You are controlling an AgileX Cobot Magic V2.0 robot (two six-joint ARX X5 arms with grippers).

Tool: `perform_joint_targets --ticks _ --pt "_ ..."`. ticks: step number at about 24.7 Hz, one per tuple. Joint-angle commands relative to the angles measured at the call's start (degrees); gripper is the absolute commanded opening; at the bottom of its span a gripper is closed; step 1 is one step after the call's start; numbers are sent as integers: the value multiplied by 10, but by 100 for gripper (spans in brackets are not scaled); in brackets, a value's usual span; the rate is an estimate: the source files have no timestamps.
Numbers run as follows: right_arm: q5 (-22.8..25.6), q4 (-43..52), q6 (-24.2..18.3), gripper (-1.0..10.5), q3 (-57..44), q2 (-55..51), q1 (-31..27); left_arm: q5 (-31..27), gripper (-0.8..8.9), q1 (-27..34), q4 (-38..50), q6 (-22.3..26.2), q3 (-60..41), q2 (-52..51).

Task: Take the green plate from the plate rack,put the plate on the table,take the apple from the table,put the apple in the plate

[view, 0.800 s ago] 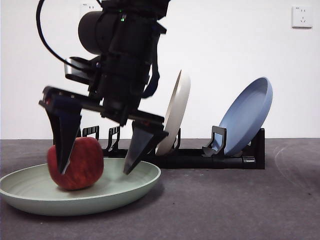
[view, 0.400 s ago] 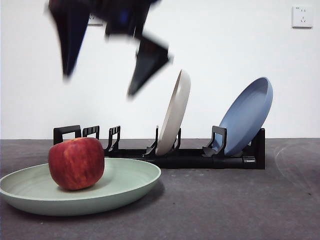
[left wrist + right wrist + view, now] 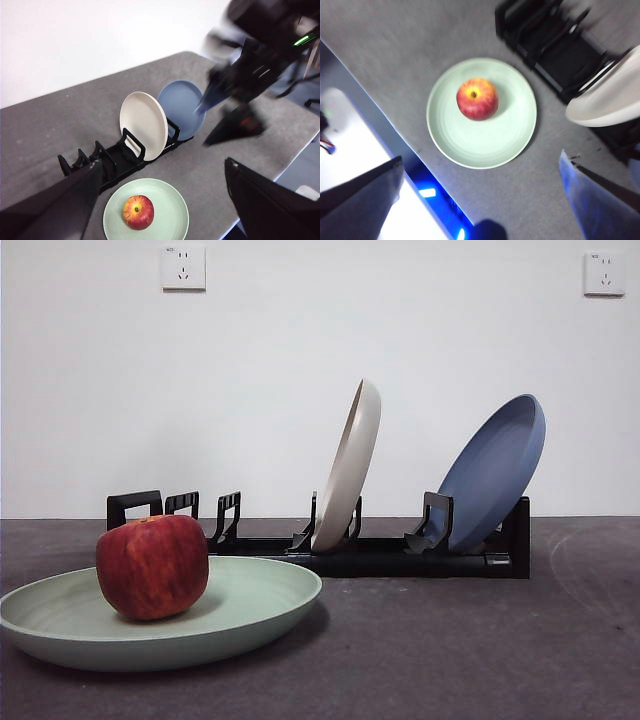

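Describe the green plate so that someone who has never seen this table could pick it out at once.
Find the long black plate rack on the dark grey table; two plates stand upright in it, one cream-white and one blue. The green plate is the only one lying flat on the table, just in front of the rack's empty end. It is pale sage green and has a red apple in it.

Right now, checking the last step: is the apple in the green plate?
In. The apple rests inside the green plate, which lies flat on the table; neither gripper touches it.
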Motion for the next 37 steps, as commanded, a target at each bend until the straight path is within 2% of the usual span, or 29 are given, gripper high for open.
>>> perform_joint_targets --ticks 1,4,9,10,11,13,14,19,28,37 --pt "-1 -14 4 578 -4 -54 1 -2 409 1 0 6 0 18" --pt "-3 -14 16 492 -4 -107 1 0 409 1 -2 7 0 43" --pt "-31 -14 31 487 -16 -181 1 23 404 1 -2 17 0 80" --pt "-31 -14 38 433 -27 -201 1 40 386 1 -3 27 0 90" --pt "-30 -14 42 358 -39 -218 1 59 302 1 -3 36 0 97" --pt "-26 -14 43 44 -71 -249 1 90 -34 1 -3 62 0 108" --pt "-16 -14 42 -8 -85 -263 1 94 -8 1 -3 69 0 111" --pt "-6 -14 43 -8 -125 -287 1 93 -8 1 -3 71 0 114" --pt "-4 -14 43 1 -126 -285 1 93 -3 1 0 67 0 113" --pt "1 -14 43 1 -126 -282 1 89 -3 2 1 67 0 159"
